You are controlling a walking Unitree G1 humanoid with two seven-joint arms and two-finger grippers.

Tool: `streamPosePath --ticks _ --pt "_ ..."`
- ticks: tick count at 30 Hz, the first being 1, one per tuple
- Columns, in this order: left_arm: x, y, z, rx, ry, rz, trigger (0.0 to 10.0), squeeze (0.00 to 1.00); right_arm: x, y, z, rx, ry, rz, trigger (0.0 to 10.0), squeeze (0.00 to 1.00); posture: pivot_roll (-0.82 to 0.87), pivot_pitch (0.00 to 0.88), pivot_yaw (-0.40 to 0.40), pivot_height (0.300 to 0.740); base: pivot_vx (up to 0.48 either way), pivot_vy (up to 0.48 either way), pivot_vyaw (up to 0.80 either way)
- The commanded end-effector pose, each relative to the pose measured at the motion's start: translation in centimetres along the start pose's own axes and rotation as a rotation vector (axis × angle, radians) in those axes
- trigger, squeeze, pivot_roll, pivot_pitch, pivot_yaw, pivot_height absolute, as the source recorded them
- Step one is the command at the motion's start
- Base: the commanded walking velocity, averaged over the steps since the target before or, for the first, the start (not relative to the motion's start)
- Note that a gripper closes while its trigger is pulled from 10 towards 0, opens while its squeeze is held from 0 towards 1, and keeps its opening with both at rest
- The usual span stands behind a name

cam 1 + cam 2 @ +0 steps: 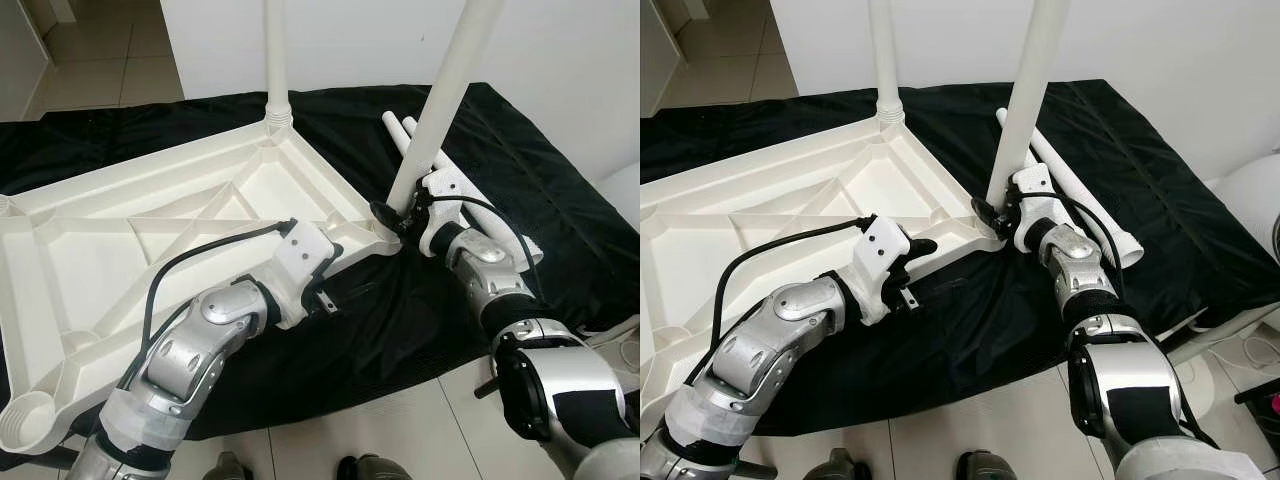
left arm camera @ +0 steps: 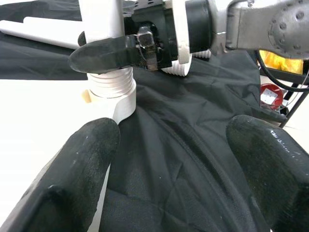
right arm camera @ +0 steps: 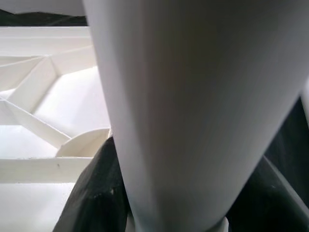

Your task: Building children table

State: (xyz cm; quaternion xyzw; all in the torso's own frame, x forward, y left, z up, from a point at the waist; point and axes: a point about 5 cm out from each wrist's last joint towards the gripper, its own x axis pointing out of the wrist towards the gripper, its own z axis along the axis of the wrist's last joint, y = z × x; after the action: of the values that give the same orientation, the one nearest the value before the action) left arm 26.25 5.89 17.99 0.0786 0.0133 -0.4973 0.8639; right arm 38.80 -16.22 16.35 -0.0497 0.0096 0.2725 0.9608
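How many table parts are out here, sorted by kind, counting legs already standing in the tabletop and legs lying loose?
Upturned white tabletop: 1
Legs standing in corner sockets: 2, the far one and the one gripped by the right end effector
Loose legs on the black cloth: 2
Total: 5

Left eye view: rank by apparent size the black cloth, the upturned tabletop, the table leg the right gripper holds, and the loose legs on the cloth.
1. black cloth
2. tabletop
3. table leg held by the right gripper, cut off at the frame's top
4. loose legs, largely hidden behind it, so unsure
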Motion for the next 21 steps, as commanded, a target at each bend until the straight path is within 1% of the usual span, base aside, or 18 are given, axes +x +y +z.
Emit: streamPosePath --ticks 1,4,6,8,12,14,19,20,21 --pt "-0.1 0.2 0.1 0.000 0.005 -0.007 10.0 0.00 -0.5 -0.1 -1.9 0.072 0.090 -0.018 10.0 0.00 -0.05 0.085 0.006 0.740 0.000 0.000 0.00" --pt "-0.1 0.2 0.1 0.001 0.005 -0.006 10.0 0.00 -0.4 -0.1 -1.8 0.085 0.093 -0.017 10.0 0.00 -0.05 0.085 0.006 0.740 0.000 0.000 0.00" --pt "-0.1 0.2 0.2 0.002 0.004 -0.007 10.0 0.00 -0.2 -0.2 -1.7 0.135 0.109 -0.030 10.0 0.00 -0.06 0.085 0.007 0.740 0.000 0.000 0.00" --pt "-0.1 0.2 0.2 0.002 0.003 -0.007 10.0 0.00 -0.1 -0.2 -1.7 0.143 0.112 -0.034 10.0 0.00 -0.05 0.085 0.006 0.740 0.000 0.000 0.00" --pt "0.0 0.2 0.2 0.002 0.003 -0.007 10.0 0.00 0.0 0.0 -1.8 0.134 0.115 -0.042 10.0 0.00 -0.05 0.085 0.004 0.740 0.000 0.000 0.00" --pt "0.0 0.2 0.2 0.001 0.002 -0.006 10.0 0.00 0.1 0.2 -1.8 0.105 0.105 -0.060 10.0 0.00 -0.05 0.086 0.001 0.740 0.000 0.000 0.00" --pt "-0.1 0.2 0.2 0.000 0.002 -0.002 10.0 0.00 0.3 0.6 -1.9 0.104 0.075 -0.094 10.0 0.00 -0.05 0.086 -0.004 0.740 0.000 0.000 0.00" --pt "-0.1 0.1 0.1 -0.002 0.003 0.003 10.0 0.00 0.5 1.2 -2.1 0.120 0.033 -0.176 10.0 0.00 -0.05 0.088 -0.008 0.740 0.000 0.000 0.00" --pt "-0.1 0.1 0.1 -0.002 0.003 0.003 10.0 0.00 0.5 1.2 -2.1 0.120 0.033 -0.176 10.0 0.00 -0.05 0.088 -0.008 0.740 0.000 0.000 0.00"
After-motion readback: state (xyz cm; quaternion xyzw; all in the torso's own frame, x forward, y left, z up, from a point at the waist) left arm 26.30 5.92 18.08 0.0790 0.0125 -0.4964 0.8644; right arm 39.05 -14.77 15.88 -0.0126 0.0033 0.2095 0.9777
